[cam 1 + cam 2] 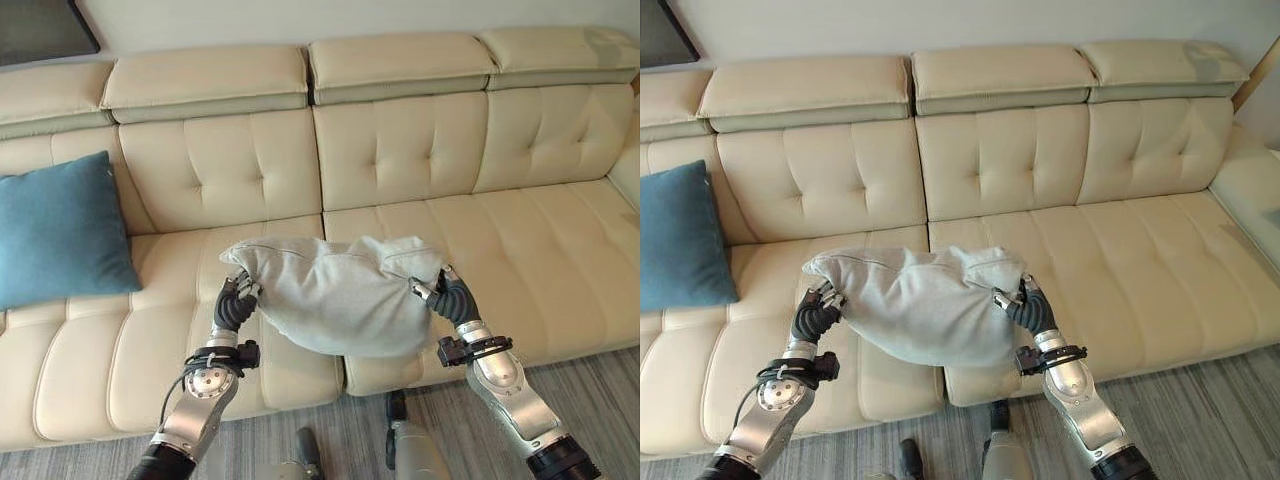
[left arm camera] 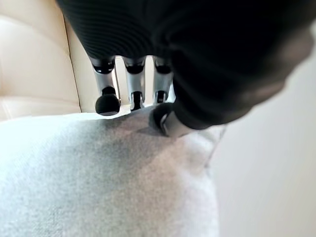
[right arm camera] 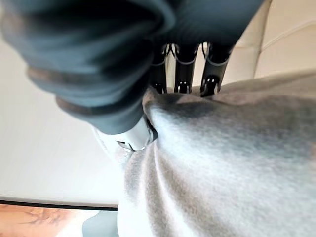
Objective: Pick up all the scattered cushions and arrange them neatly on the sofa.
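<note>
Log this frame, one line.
left hand: pinching grey cushion | right hand: pinching its other end | cushion: held over sofa | blue cushion: placed

A grey cushion [image 1: 925,305] is held in the lower middle of the frame, above the front edge of a cream sofa [image 1: 1120,260]. Its left corner is pinched by the left hand [image 1: 818,308], and its right corner is gripped by the right hand [image 1: 1025,303]. A blue cushion [image 1: 680,240] is seen at the left edge, leaned against the sofa's backrest.
</note>
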